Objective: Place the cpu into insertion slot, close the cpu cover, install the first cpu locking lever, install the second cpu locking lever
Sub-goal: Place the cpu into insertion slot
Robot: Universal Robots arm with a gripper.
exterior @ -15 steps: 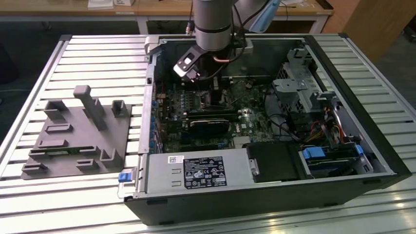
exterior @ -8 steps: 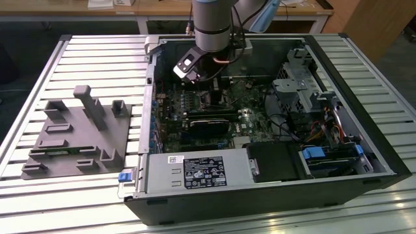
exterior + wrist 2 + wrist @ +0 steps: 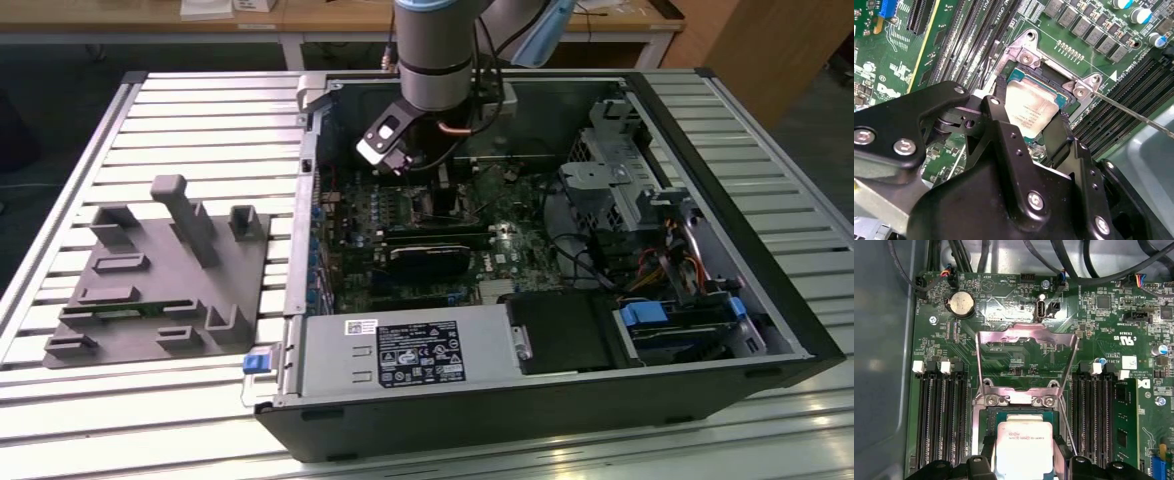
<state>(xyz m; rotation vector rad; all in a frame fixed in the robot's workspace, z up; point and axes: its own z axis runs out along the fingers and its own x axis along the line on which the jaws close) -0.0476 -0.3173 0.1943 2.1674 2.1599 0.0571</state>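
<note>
The cpu (image 3: 1023, 439), a silvery square chip, sits between my gripper's (image 3: 1023, 447) two black fingers (image 3: 1059, 140), which press on its opposite edges. It hangs level, right over the insertion slot (image 3: 1017, 77), whose teal-edged socket and silver rim show around it; I cannot tell whether it touches the socket. The cpu cover (image 3: 1026, 337) is flipped open and stands up behind the slot. A thin locking lever (image 3: 1134, 112) sticks out to one side, unlatched. In the exterior view my gripper (image 3: 427, 178) reaches down into the open computer case over the motherboard.
Long black memory slots (image 3: 941, 415) flank the socket on both sides. A black card (image 3: 427, 258), a power supply (image 3: 400, 355) and a drive cage (image 3: 627, 190) crowd the case. A grey fixture (image 3: 160, 270) stands on the slatted table at the exterior view's left.
</note>
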